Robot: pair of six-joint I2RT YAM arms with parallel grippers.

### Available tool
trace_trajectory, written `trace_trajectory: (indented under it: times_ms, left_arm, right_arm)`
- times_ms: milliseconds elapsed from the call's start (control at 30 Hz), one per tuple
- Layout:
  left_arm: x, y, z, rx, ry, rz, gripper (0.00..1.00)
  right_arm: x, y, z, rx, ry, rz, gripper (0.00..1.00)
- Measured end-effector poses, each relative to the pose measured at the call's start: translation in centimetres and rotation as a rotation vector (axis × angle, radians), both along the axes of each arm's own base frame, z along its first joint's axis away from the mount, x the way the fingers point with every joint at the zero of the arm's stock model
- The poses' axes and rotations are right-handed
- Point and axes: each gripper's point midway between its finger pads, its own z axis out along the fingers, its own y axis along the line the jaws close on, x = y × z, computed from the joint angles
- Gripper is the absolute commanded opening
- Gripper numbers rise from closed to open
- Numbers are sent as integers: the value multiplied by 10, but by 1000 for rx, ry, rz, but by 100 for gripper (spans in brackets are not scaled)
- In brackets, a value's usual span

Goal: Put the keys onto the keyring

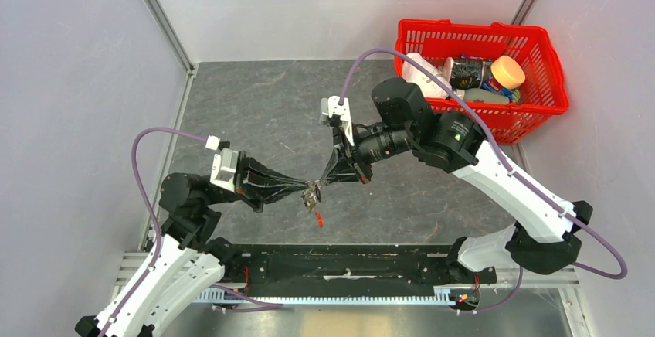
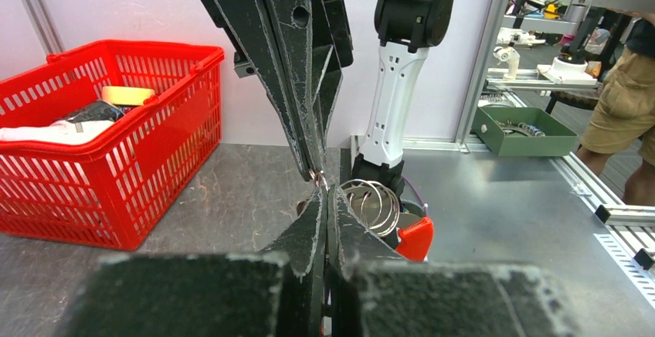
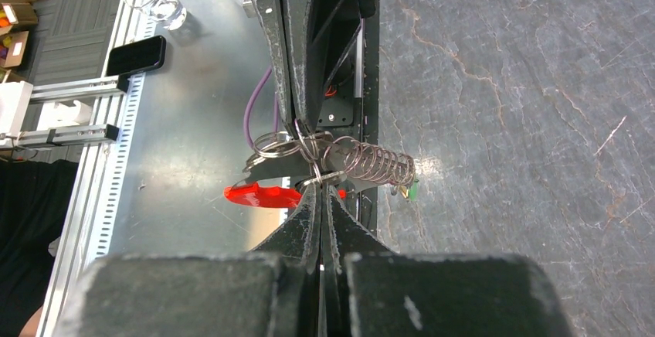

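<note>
The keyring is a bunch of silver wire rings stretched into a coil, with a red tab hanging from it. It is held in the air between my two grippers. It also shows in the left wrist view and as a small cluster in the top view. My left gripper and my right gripper meet tip to tip, both shut on its rings. A green-headed key and a brass bit hang at the coil's far end. A dark silver key or strap can be made out by the red tab.
A red basket full of items stands at the back right and shows in the left wrist view. A slotted metal rail runs along the near edge. Off the table are a phone, a green tray and a person.
</note>
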Motion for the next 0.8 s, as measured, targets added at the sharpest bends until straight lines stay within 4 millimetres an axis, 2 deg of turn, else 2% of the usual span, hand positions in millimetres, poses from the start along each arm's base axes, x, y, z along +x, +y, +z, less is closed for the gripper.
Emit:
trace_trajectory:
  times_ms: [67, 133, 200, 500, 800]
  left_arm:
    - [0, 0, 1, -5, -6, 0, 2]
    - [-1, 1, 4, -12, -12, -2, 2]
    - [-3, 1, 6, -23, -22, -5, 2]
    - [-8, 3, 12, -63, -28, -25, 2]
    - [-16, 4, 32, -167, 2, -89, 2]
  right_arm:
    - [-1, -1, 0, 1, -1, 0, 22]
    - [-1, -3, -2, -1, 0, -5, 33]
    - [-2, -6, -3, -2, -3, -9, 39]
    - [-10, -18, 19, 70, -77, -3, 44]
    - [-13, -11, 40, 166, -132, 47, 45]
